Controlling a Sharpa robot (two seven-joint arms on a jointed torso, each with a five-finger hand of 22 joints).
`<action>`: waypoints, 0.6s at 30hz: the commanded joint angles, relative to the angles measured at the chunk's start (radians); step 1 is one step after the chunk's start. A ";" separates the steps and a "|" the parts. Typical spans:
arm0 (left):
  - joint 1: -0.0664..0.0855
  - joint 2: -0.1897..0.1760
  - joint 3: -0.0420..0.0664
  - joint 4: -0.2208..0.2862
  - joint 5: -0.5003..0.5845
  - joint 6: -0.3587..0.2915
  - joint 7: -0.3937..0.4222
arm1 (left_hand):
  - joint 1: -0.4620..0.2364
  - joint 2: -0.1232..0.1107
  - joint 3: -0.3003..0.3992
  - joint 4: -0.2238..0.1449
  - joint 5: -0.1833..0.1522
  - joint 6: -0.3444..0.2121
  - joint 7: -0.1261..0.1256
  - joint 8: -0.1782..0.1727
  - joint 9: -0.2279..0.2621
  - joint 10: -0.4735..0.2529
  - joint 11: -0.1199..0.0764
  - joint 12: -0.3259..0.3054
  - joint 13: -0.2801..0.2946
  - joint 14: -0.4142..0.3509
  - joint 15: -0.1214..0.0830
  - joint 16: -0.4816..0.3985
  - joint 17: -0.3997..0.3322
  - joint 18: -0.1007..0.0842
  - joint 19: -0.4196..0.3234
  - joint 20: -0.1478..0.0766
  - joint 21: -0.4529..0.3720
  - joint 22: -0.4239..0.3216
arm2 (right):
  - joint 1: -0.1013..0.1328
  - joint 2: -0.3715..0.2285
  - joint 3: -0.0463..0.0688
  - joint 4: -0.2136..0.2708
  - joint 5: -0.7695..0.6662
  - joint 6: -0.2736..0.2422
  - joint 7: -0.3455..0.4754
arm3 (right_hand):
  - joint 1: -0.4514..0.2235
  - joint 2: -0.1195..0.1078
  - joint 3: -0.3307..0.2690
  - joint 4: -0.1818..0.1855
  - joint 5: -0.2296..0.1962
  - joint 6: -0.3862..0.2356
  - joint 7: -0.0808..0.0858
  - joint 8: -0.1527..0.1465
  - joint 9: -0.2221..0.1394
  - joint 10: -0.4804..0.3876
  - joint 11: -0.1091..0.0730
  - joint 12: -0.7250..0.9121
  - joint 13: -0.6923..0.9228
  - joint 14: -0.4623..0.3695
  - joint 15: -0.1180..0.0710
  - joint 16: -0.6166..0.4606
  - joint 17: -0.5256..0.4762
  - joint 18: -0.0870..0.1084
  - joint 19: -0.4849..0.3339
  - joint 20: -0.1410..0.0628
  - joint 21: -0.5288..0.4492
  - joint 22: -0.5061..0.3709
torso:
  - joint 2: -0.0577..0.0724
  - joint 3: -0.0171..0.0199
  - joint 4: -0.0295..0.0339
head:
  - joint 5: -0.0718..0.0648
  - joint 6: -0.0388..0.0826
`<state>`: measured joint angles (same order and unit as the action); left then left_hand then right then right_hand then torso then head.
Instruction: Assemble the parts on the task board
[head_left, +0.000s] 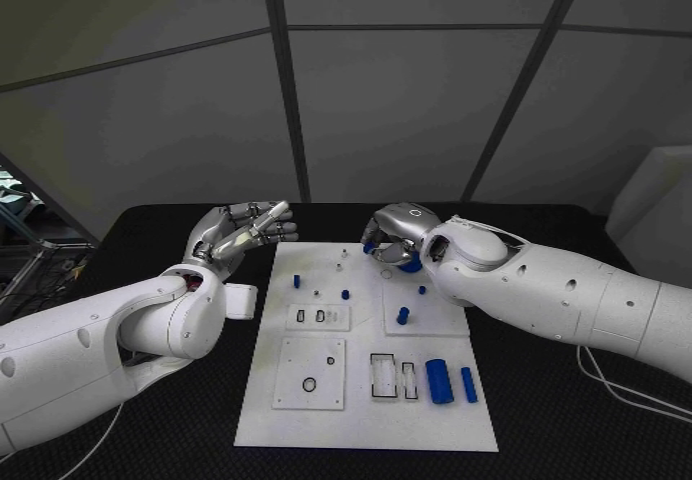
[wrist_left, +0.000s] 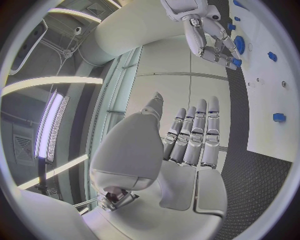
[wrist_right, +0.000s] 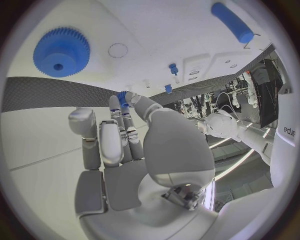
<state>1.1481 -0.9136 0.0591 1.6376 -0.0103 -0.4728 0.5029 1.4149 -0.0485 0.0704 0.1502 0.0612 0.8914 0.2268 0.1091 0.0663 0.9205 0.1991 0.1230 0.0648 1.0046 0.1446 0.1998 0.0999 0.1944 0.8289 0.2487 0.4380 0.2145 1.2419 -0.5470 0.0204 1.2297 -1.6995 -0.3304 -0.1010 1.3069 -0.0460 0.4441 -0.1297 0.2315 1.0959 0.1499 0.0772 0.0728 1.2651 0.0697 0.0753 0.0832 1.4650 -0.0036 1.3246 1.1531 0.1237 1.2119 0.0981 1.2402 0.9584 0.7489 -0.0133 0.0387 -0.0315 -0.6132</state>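
The right hand (head_left: 397, 238) hovers over the far end of the white board (head_left: 368, 425), a small blue part (wrist_right: 122, 96) pinched at its fingertips beside the blue gear (wrist_right: 60, 51), while the left hand (head_left: 242, 232) waits released off the board's left edge; next, I reckon, comes seating that part.

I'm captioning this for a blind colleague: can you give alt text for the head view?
A white rectangular task board lies on a black table, carrying small blue parts, including two blue cylinders near its right edge. The silver left hand hovers empty beside the board's far corner; the silver right hand curls above its far end.
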 joint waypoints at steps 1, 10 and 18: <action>0.001 0.002 0.001 0.000 -0.005 0.015 0.001 | -0.005 0.006 0.000 -0.005 -0.004 -0.006 0.026 -0.005 -0.001 -0.007 0.003 -0.002 -0.002 0.000 0.005 -0.004 0.001 -0.016 -0.001 0.002 0.006 0.001 | 0.003 0.026 0.001 -0.032 0.008 -0.034 0.008 | -0.003 -0.010 0.007 0.000 -0.006 0.004 0.002 0.001 0.001 0.004 0.004 -0.004 0.001 0.044 -0.004 0.006 0.004 -0.007 0.008 0.000 0.006 0.002 | 0.002 -0.0002 0.0006 | 0.001 0.003; 0.002 0.006 0.001 -0.001 -0.005 0.016 -0.001 | -0.006 0.006 -0.001 -0.005 -0.004 -0.006 0.026 -0.005 -0.001 -0.007 0.003 -0.003 -0.001 0.000 0.005 -0.004 0.001 -0.016 -0.001 0.002 0.005 0.001 | 0.006 0.094 0.001 -0.112 0.017 -0.008 0.028 | -0.007 -0.012 0.010 0.004 -0.007 0.002 0.003 -0.002 0.001 0.001 0.006 -0.007 0.000 0.044 -0.003 0.009 0.006 -0.007 0.008 0.001 0.008 0.005 | 0.002 -0.0009 0.0005 | 0.007 -0.002; 0.002 0.006 0.001 -0.001 -0.005 0.016 -0.003 | -0.006 0.006 -0.001 -0.005 -0.004 -0.006 0.026 -0.005 -0.001 -0.007 0.003 -0.003 -0.001 0.000 0.005 -0.004 0.001 -0.016 -0.001 0.002 0.005 0.001 | 0.006 0.130 0.001 -0.153 0.012 0.020 0.034 | -0.010 -0.013 0.011 0.008 -0.008 0.001 0.003 -0.003 0.000 0.000 0.006 -0.008 0.000 0.044 -0.003 0.012 0.011 -0.008 0.008 0.002 0.010 0.008 | 0.003 -0.0006 0.0001 | 0.011 -0.006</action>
<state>1.1486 -0.9082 0.0591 1.6353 -0.0103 -0.4689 0.4988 1.4149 -0.0486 0.0703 0.1502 0.0612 0.8915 0.2268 0.1092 0.0664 0.9205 0.1991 0.1231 0.0648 1.0046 0.1446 0.1999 0.0998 0.1945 0.8289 0.2486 0.4380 0.2143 1.2450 -0.4184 0.0204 1.0800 -1.6878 -0.3275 -0.0829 1.3001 -0.0528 0.4507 -0.1229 0.2272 1.0955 0.1498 0.0735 0.0727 1.2651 0.0697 0.0717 0.0831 1.4650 -0.0036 1.3305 1.1626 0.1239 1.2119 0.0981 1.2461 0.9648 0.7518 -0.0140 0.0397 -0.0216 -0.6183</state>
